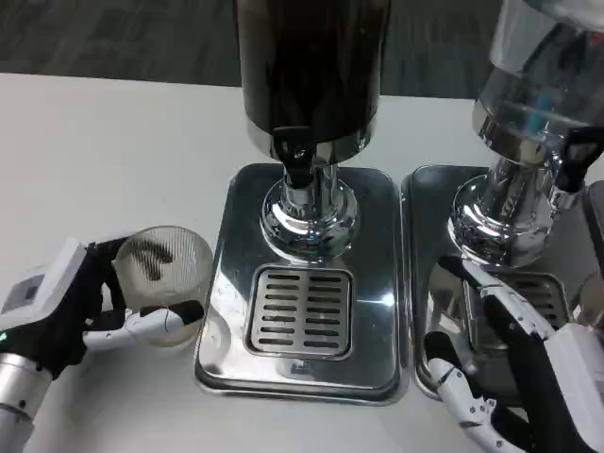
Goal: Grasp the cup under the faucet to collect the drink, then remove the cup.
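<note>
Your left hand point(71, 307) already grips the cup point(170, 274), but it sits beside the tray point(226, 311), not under the faucet point(300, 175), while your right hand point(510, 368) waits, fingers spread.

Clear cup point(168, 274), dark brown drink dispenser point(311, 66), shiny chrome drip tray point(226, 311) with slotted grate point(300, 310), white table point(104, 160)

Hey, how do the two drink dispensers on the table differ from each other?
The dark dispenser has a tank full of dark drink; the clear dispenser on its right has a see-through tank that looks pale. The dark dispenser stands in the middle with its whole slotted drain grate exposed; the clear dispenser runs off the picture's edge, its grate partly covered by the right hand. Both share chrome bases, black taps and steel drip trays.
</note>
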Controlling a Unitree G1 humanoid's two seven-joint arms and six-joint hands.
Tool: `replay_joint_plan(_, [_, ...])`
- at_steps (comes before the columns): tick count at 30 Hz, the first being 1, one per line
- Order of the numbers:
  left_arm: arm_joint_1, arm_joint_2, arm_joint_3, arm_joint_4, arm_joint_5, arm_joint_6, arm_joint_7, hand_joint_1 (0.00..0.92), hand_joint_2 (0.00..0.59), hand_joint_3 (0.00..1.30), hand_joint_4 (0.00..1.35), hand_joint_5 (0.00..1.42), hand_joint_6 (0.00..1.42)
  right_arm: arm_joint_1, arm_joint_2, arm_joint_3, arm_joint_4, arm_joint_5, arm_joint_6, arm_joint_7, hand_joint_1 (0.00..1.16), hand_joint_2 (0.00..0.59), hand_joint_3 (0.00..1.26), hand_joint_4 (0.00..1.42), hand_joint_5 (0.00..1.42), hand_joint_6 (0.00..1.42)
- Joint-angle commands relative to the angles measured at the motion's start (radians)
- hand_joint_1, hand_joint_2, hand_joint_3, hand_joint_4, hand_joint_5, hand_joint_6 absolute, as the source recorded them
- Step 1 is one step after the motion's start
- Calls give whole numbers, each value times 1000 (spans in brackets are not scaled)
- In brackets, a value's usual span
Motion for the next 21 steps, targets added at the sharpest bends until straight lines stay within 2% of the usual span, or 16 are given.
replay_joint_plan(1, [25,7,6,-3,4,-16,32,348,148,623,725,994,1245,4,-6,-3,-9,10,-6,4,270,380,178,174,158,183])
replay_joint_plan(21, [76,40,82,-39,-20,-78,96,341,144,638,744,999,1277,-18,-3,6,4,23,-7,8,272,385,178,187,169,146])
